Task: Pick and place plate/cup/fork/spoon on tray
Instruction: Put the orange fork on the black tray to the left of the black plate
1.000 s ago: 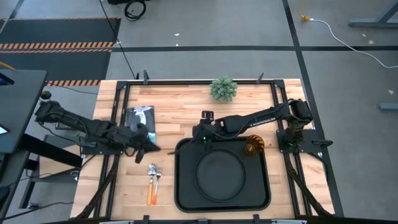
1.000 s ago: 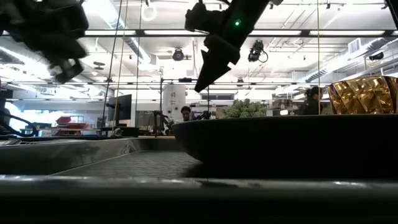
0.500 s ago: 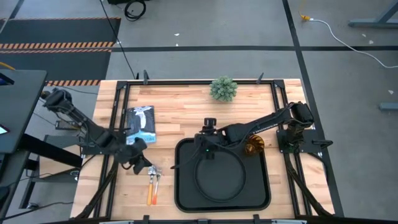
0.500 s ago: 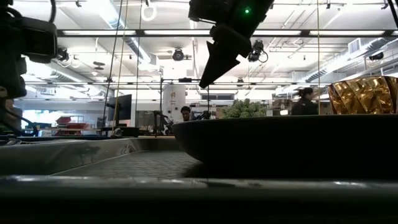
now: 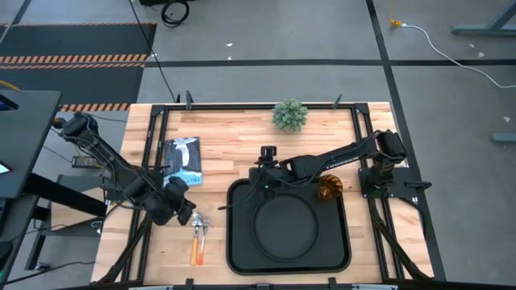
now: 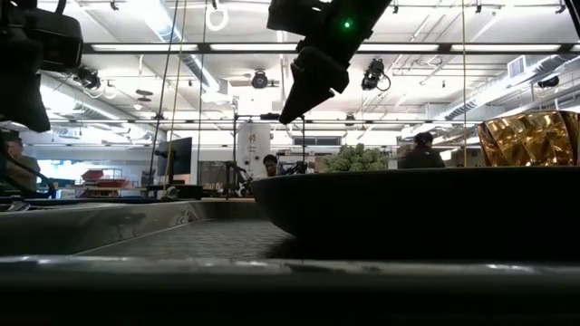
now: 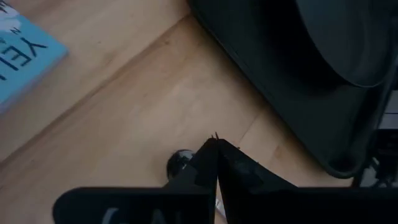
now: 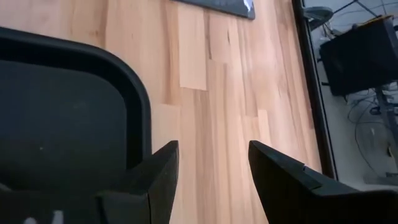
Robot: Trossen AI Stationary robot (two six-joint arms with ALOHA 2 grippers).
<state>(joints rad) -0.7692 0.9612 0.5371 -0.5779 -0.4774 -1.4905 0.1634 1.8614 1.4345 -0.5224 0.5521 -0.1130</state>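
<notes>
Left gripper (image 5: 187, 214): you have it low over the bare wood at the near left of the table, just beside the heads of the cutlery. In your left wrist view its fingers (image 7: 214, 163) are pressed together tip to tip and nothing is between them.
Right gripper (image 5: 264, 186): you have it hovering above the far left corner of the tray. Your right wrist view shows its fingers (image 8: 163, 169) parted with a clear gap and holding nothing; in the low view it hangs well above the plate.
Tray (image 5: 240, 254): it lies flat on the table, near the middle and toward the near edge.
Plate (image 5: 286, 229): it already rests inside the tray, roughly centred. The low view shows its rim standing above the tray floor.
Cup (image 5: 328, 190): it stands upright inside the tray, in its far right corner.
Fork (image 5: 203, 236) and spoon (image 5: 195, 238): they lie side by side on the wood left of the tray, orange handles toward the near edge, metal ends toward your left gripper. Which one is which is hard to make out from above.
Booklet (image 5: 183, 159): a light blue one lies flat behind your left gripper.
Plant (image 5: 289, 114): a small green one sits at the far edge.
</notes>
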